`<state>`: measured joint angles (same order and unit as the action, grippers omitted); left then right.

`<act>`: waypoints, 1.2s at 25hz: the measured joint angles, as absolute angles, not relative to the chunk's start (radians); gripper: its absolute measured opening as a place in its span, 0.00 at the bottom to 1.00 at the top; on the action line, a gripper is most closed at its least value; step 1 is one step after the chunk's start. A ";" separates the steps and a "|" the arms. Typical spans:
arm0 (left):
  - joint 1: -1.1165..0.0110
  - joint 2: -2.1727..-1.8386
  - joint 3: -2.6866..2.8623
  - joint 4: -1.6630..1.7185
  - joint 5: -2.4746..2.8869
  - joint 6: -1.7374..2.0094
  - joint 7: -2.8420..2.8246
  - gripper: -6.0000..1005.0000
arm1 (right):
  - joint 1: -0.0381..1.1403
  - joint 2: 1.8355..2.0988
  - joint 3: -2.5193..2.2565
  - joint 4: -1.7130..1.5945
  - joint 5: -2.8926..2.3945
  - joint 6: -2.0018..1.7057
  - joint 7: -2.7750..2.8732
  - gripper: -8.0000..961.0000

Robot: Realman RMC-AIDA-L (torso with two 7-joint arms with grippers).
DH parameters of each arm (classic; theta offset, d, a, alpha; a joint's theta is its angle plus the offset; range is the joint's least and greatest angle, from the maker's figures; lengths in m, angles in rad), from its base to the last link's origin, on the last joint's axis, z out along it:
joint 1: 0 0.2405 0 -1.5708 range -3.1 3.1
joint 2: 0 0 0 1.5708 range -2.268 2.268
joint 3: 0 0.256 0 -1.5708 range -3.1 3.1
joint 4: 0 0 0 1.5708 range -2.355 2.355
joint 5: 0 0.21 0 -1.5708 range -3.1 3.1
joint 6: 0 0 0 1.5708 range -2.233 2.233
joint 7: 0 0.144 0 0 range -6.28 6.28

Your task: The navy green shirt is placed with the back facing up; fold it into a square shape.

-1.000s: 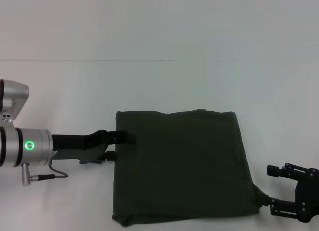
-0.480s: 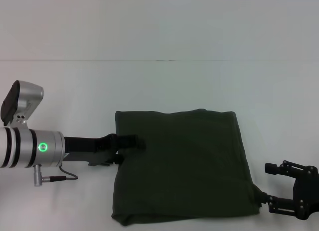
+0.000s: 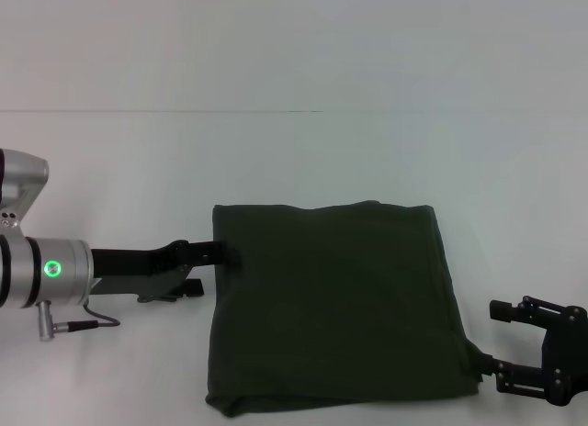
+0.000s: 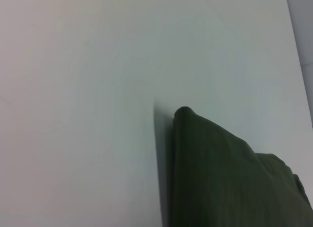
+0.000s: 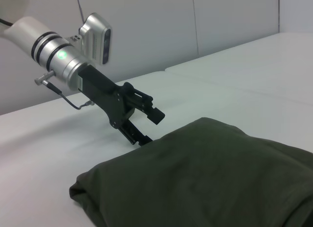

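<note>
The navy green shirt (image 3: 335, 307) lies folded into a rough square on the white table (image 3: 367, 160), plain side up. My left gripper (image 3: 228, 254) reaches in from the left, level with the shirt's left edge near its far corner. In the right wrist view the left gripper (image 5: 148, 127) stands open, its lower finger at the cloth's edge and nothing between the fingers. The left wrist view shows a folded edge of the shirt (image 4: 220, 178). My right gripper (image 3: 499, 346) is open at the near right, just beside the shirt's near right corner.
The white table surface stretches all around the shirt. A pale wall (image 5: 146, 26) rises behind the table in the right wrist view. The left arm's silver wrist (image 3: 46, 270) with a green light lies low over the table's left side.
The left gripper pushed right over the shirt's edge half a second ago and has since drawn back left to the edge. The right gripper has hardly moved.
</note>
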<state>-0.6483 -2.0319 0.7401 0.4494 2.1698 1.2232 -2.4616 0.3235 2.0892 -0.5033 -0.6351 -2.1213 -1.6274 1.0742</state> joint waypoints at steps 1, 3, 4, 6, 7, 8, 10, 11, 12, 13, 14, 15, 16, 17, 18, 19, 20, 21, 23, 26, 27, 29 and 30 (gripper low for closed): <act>-0.648 -2.032 0.740 0.449 2.170 1.223 -2.462 0.96 | 0.324 2.089 -0.503 -0.635 -2.121 -1.628 1.075 0.86; -0.650 -2.038 0.744 0.449 2.174 1.220 -2.462 0.96 | 0.326 2.089 -0.504 -0.635 -2.121 -1.629 1.077 0.86; -0.651 -2.041 0.745 0.449 2.174 1.220 -2.462 0.96 | 0.326 2.088 -0.504 -0.635 -2.121 -1.630 1.078 0.86; -0.655 -2.044 0.746 0.449 2.174 1.222 -2.462 0.96 | 0.327 2.088 -0.503 -0.636 -2.121 -1.632 1.078 0.86; -0.657 -2.047 0.746 0.449 2.173 1.224 -2.462 0.96 | 0.327 2.088 -0.502 -0.636 -2.121 -1.632 1.078 0.86; -0.659 -2.050 0.747 0.449 2.173 1.225 -2.462 0.96 | 0.327 2.088 -0.502 -0.637 -2.121 -1.633 1.078 0.86; -0.663 -2.056 0.747 0.449 2.173 1.226 -2.462 0.96 | 0.327 2.088 -0.502 -0.637 -2.121 -1.633 1.078 0.86; -0.664 -2.058 0.748 0.449 2.174 1.226 -2.462 0.96 | 0.328 2.088 -0.502 -0.637 -2.121 -1.633 1.078 0.86; -0.665 -2.059 0.748 0.448 2.174 1.225 -2.462 0.96 | 0.328 2.088 -0.502 -0.638 -2.121 -1.635 1.078 0.86; -0.666 -2.060 0.748 0.448 2.175 1.224 -2.462 0.96 | 0.328 2.088 -0.502 -0.639 -2.121 -1.636 1.078 0.86; -0.667 -2.060 0.748 0.448 2.175 1.223 -2.462 0.96 | 0.328 2.088 -0.502 -0.640 -2.121 -1.638 1.078 0.86; -0.667 -2.061 0.748 0.447 2.175 1.222 -2.461 0.96 | 0.328 2.088 -0.502 -0.640 -2.121 -1.642 1.078 0.86; -0.667 -2.061 0.748 0.445 2.175 1.220 -2.461 0.96 | 0.328 2.088 -0.502 -0.641 -2.121 -1.645 1.078 0.86; -0.667 -2.061 0.747 0.443 2.175 1.218 -2.461 0.96 | 0.328 2.088 -0.502 -0.642 -2.121 -1.646 1.078 0.86; -0.667 -2.062 0.745 0.441 2.174 1.214 -2.461 0.96 | 0.328 2.088 -0.502 -0.642 -2.121 -1.647 1.078 0.86; -0.666 -2.064 0.740 0.440 2.171 1.210 -2.460 0.96 | 0.328 2.088 -0.502 -0.643 -2.122 -1.649 1.078 0.86; -0.662 -2.067 0.734 0.442 2.165 1.203 -2.457 0.96 | 0.328 2.088 -0.502 -0.643 -2.122 -1.651 1.078 0.86; -0.658 -2.070 0.727 0.446 2.158 1.198 -2.453 0.96 | 0.328 2.088 -0.502 -0.644 -2.122 -1.653 1.078 0.86; -0.650 -2.079 0.717 0.454 2.151 1.191 -2.439 0.95 | 0.328 2.088 -0.501 -0.645 -2.122 -1.657 1.078 0.86; -0.654 -2.080 0.727 0.450 2.150 1.184 -2.438 0.92 | 0.328 2.088 -0.496 -0.646 -2.122 -1.660 1.079 0.86; -0.655 -2.079 0.731 0.450 2.150 1.182 -2.439 0.91 | 0.328 2.088 -0.494 -0.646 -2.121 -1.660 1.079 0.86; -0.660 -2.078 0.753 0.449 2.151 1.177 -2.440 0.89 | 0.330 2.088 -0.494 -0.646 -2.121 -1.661 1.079 0.86; -0.662 -2.078 0.764 0.449 2.151 1.173 -2.440 0.89 | 0.332 2.088 -0.494 -0.646 -2.121 -1.661 1.080 0.86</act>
<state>-0.6622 -2.0782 0.7643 0.4493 2.1509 1.1732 -2.4402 0.3321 2.0877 -0.4935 -0.6460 -2.1213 -1.6610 1.0795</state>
